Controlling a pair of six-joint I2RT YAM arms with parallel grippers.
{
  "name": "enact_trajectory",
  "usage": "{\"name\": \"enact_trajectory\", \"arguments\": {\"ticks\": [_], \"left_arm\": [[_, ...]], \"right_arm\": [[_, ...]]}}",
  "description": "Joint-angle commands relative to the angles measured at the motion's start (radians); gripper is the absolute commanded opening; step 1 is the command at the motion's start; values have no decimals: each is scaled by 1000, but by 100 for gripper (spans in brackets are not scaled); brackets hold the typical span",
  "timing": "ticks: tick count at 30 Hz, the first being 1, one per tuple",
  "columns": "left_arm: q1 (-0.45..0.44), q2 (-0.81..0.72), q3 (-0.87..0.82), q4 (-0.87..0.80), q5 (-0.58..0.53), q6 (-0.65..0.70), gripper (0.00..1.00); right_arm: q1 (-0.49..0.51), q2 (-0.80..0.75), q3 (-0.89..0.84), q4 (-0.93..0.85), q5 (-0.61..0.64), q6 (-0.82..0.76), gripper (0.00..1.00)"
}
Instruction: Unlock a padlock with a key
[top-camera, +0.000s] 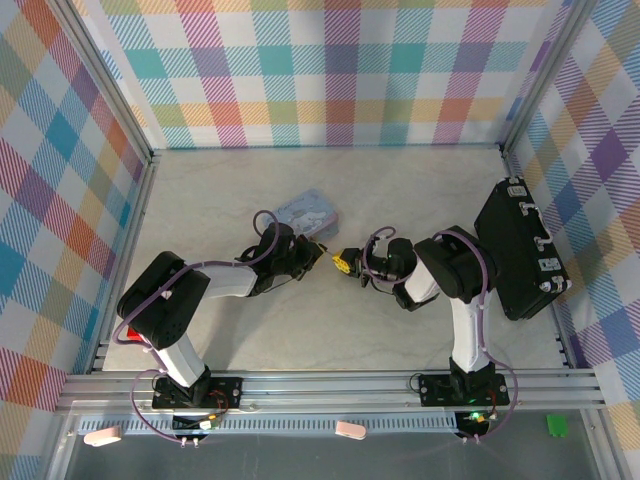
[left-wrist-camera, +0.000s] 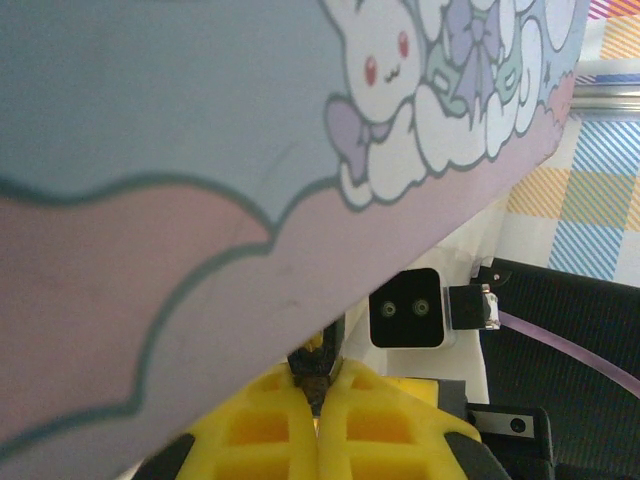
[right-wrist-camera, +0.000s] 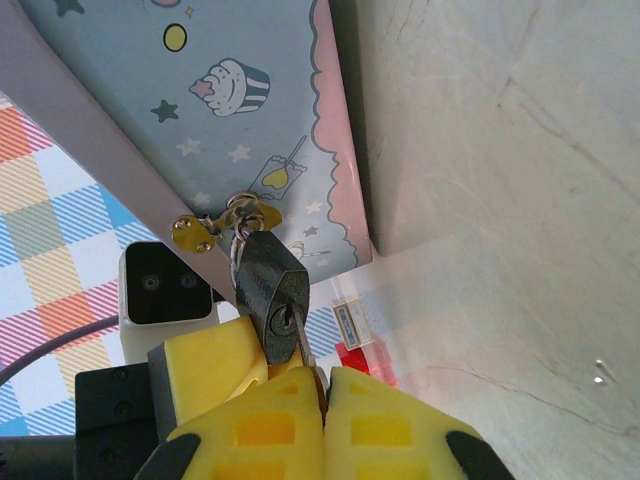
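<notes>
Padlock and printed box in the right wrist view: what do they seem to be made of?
The padlock looks like dark grey metal, matte with a faint sheen along its edges. The printed box seems to be painted metal, smooth and slightly glossy under its pastel cartoon print, though plastic cannot be excluded. The hasp on it looks like shiny brass-coloured metal.
</notes>
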Motion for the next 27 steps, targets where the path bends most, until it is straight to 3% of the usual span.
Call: {"name": "enact_trajectory", "arguments": {"ticks": [1,20,27], "left_arm": [[-1,-24,-6,69,58,-21,1],[-11,-51,12,120,96,-31,1],[-17,-82,10,118,114,-31,1]], "right_arm": [[9,-19,29,33,-14,19,0],[9,-48,53,34,-26,59,0],[-42,-21,86,34,-70,56,0]]}}
